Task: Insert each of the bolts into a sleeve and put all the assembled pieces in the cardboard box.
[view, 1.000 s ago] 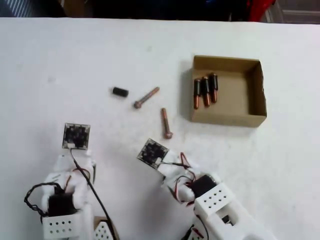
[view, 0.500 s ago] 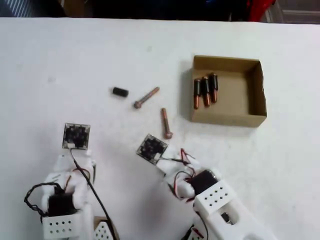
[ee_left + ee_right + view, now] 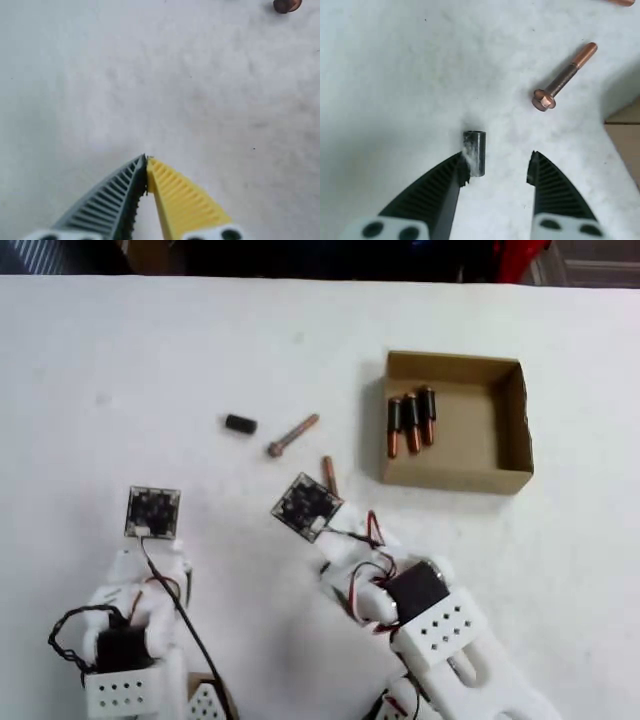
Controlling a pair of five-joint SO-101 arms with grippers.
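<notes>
High view, L to R: the left arm (image 3: 130, 630) sits low on the white table (image 3: 100, 350). Its left gripper (image 3: 146, 162) has grey and yellow fingers (image 3: 180, 200) pressed tip to tip w/ nothing between them. A bolt head (image 3: 286, 5) lies well ahead of the tips, off to the yellow finger's side. Next, a far sleeve (image 3: 240, 425), black, lies w/ an angled bolt (image 3: 293, 435) just beside it, both apart from either gripper. The right arm (image 3: 430, 625) angles in toward the middle. The right gripper (image 3: 498, 168) is spread wide and grips nothing. A near sleeve (image 3: 475, 152) sits on the table inside the gap, up against one fingertip and clear of the other. A nearer bolt (image 3: 564, 77) lies ahead of the tips, head end toward them. Furthest R, the cardboard box (image 3: 455, 480) holds three assembled pieces (image 3: 411, 422) side by side, well beyond the fingers
</notes>
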